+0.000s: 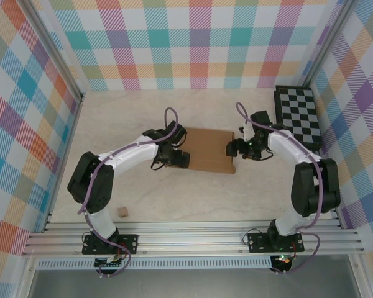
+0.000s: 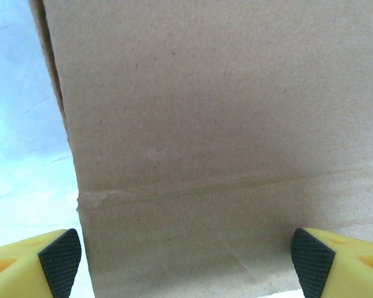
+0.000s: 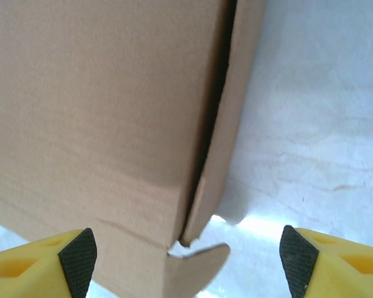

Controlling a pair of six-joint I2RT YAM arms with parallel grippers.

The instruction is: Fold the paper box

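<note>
Paper box (image 2: 224, 124) close up: plain brown face, a horizontal crease running low across it, left edge scuffed at the crease. Pale table (image 2: 18, 124) at left. Left gripper (image 2: 186, 264) spread wide, black pads (image 2: 61, 261) at bottom corners.

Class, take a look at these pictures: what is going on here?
Two robot arms are working on a brown paper box lying on the table. The left hand sits at its left end and the right hand at its right end, both open, gripping nothing. At the right end a side flap gapes slightly from the box body.
</note>
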